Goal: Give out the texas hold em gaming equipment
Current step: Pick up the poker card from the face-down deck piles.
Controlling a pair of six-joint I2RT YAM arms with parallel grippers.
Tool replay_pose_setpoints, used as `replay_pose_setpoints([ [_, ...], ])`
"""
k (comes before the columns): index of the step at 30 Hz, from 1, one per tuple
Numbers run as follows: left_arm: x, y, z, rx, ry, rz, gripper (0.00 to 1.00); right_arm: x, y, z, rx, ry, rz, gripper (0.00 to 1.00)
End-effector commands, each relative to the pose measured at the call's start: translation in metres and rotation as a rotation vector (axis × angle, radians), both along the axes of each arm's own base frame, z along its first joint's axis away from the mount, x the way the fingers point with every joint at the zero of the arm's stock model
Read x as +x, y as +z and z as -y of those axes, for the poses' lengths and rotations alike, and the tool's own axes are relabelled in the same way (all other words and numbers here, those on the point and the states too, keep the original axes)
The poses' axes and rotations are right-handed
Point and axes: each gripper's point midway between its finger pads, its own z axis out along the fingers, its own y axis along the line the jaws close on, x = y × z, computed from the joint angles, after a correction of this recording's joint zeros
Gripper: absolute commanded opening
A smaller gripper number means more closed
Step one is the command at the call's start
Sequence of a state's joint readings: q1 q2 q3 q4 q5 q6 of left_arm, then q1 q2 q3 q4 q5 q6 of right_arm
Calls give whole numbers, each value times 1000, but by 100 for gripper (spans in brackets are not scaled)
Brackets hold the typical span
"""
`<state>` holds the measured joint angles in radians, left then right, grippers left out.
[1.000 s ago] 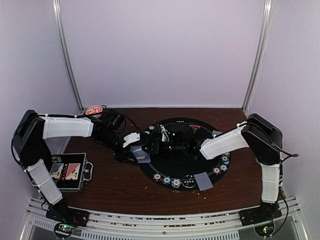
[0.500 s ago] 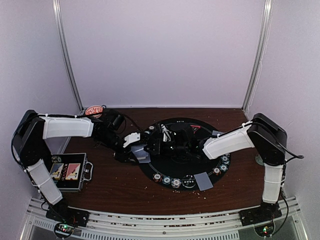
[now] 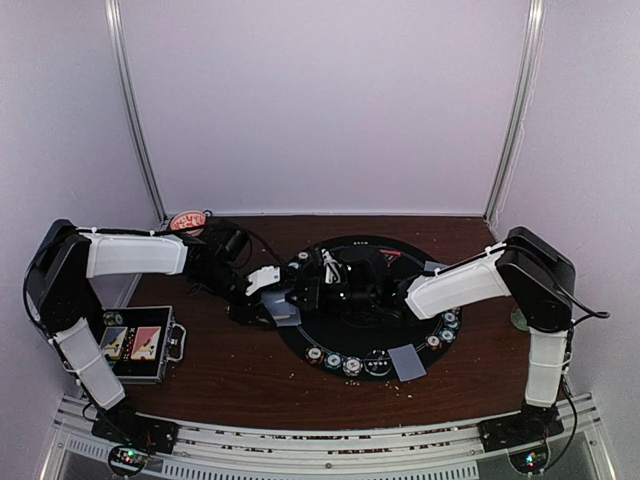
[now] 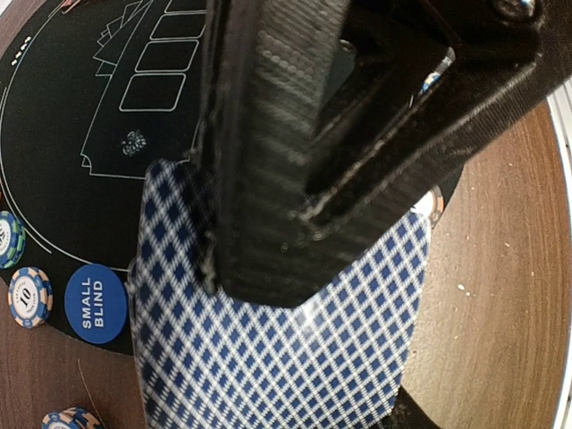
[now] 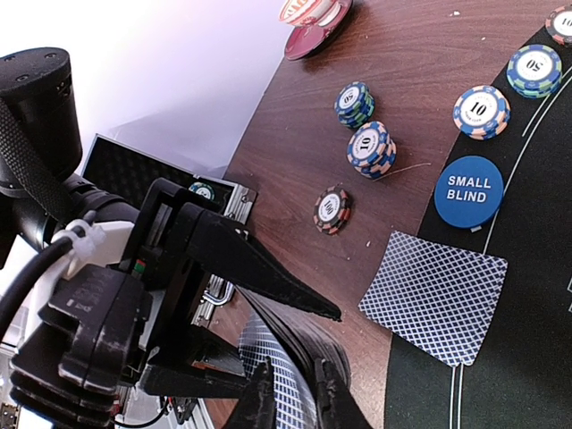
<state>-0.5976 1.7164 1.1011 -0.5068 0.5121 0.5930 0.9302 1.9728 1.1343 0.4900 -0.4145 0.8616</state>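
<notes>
Clamping a deck of cards (image 4: 268, 357) between its fingers, the left gripper (image 3: 287, 300) hung over the left rim of the round black mat (image 4: 71, 134), with the deck's blue-diamond backs showing. The right gripper (image 5: 293, 398) stood opposite it, fingertips nearly together on either side of the deck's edge. Whether they were actually pinching a card could not be told. Just ahead and to the right of the right gripper, a single card (image 5: 433, 308) lay face down on the mat. Beyond that card sat the blue SMALL BLIND button (image 5: 469, 192), near the mat's rim. Left of the button, a lone chip (image 5: 329, 210) lay on the brown counter (image 5: 429, 54), and two chip stacks (image 5: 371, 147) stood farther out. Farthest ahead was the red bowl (image 5: 313, 40). The black case (image 5: 134, 165) lay off to the left, behind the left gripper.
</notes>
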Motion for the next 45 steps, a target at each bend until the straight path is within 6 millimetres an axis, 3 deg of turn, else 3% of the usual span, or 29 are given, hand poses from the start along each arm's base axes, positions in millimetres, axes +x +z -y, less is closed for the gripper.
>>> replay_pose_setpoints([
  [1, 6, 2, 4, -17, -6, 26, 49, -5, 17, -7, 28, 18, 30, 16],
  [20, 6, 2, 5, -18, -6, 25, 49, -8, 10, 6, -20, -4, 33, 18],
  [40, 7, -1, 4, -14, -4, 22, 49, -11, 9, 15, -38, -18, 38, 0],
  [45, 7, -1, 4, -13, -3, 21, 49, -14, 10, 9, -5, 8, 22, 0],
])
